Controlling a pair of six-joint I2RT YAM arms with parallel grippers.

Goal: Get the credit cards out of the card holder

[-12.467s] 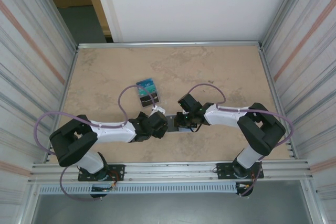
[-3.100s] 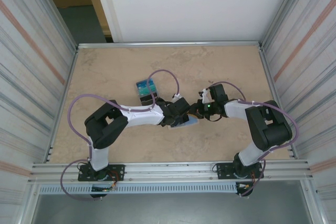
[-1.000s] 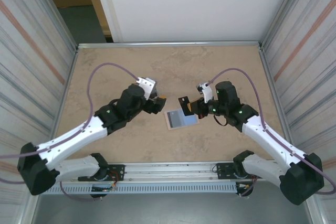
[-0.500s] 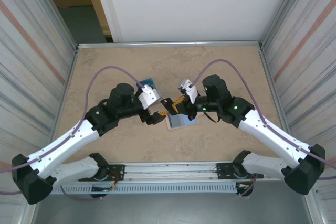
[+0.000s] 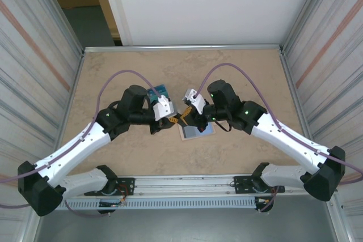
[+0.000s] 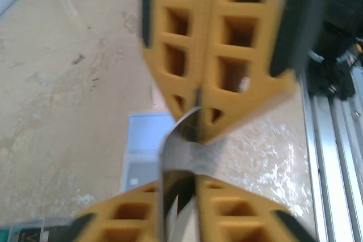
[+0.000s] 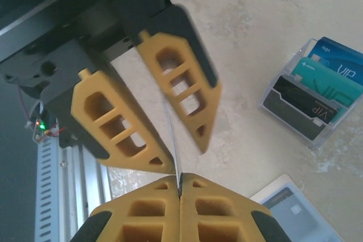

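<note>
At frame centre the left gripper [image 5: 175, 121] and right gripper [image 5: 186, 119] meet tip to tip. Just below lies the open card holder [image 5: 201, 131].

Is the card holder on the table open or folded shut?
Open. The card holder lies spread flat on the table, pale blue lining up; the right wrist view shows a grey card inside.

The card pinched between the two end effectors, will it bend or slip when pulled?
The card likely flexes: it curves where it's pinched. Its shiny face may slip. Edge-on it looks very thin, so probably light.
</note>
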